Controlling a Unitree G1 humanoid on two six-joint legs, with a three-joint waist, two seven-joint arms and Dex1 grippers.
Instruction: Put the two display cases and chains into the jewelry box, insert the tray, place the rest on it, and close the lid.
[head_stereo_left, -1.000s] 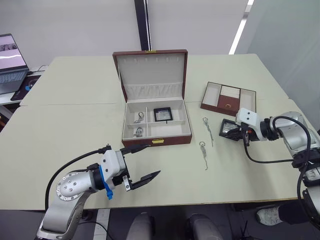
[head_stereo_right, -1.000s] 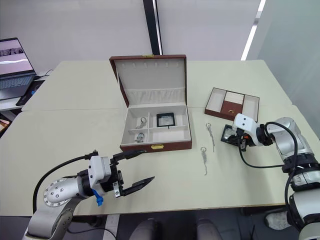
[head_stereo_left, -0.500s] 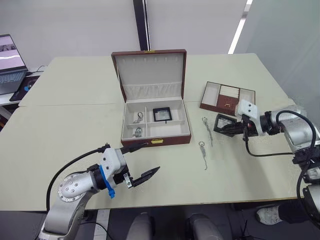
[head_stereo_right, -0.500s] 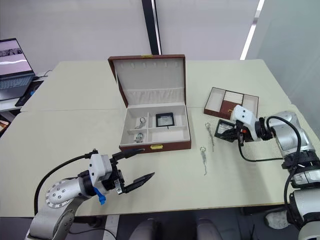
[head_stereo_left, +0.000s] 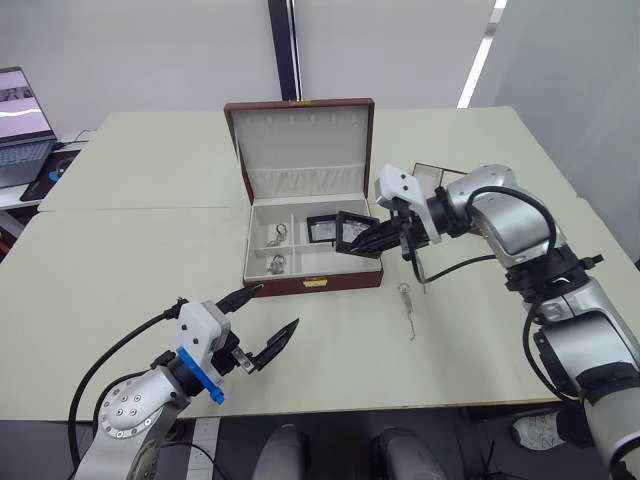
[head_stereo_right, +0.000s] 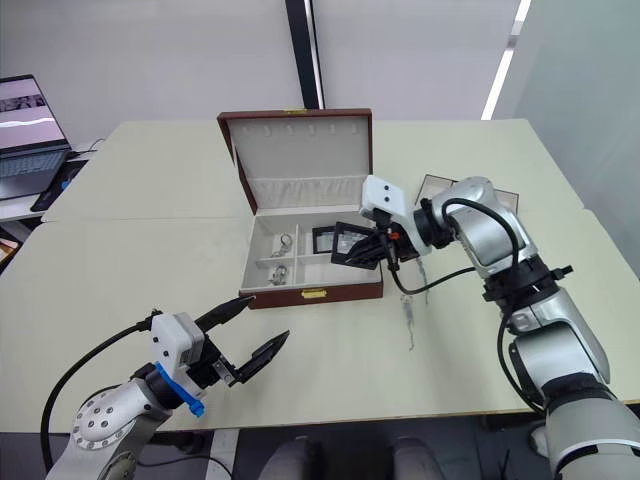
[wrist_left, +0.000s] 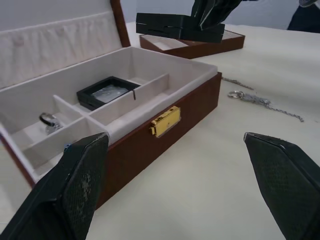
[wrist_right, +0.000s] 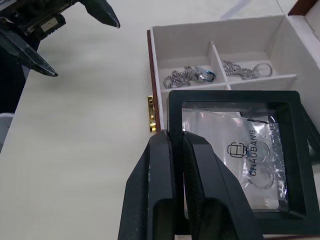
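Your left gripper (head_stereo_left: 262, 320) hangs wide open over bare table. The jewelry box (head_stereo_left: 312, 262) sits lid-up, one display case (head_stereo_left: 324, 228) inside. Your right gripper (head_stereo_left: 378, 237) pinches the second display case (head_stereo_left: 355, 232) above it (chains (head_stereo_left: 409, 295) partly hidden).

"CHAOBANG" on display case (wrist_right: 235, 155) film
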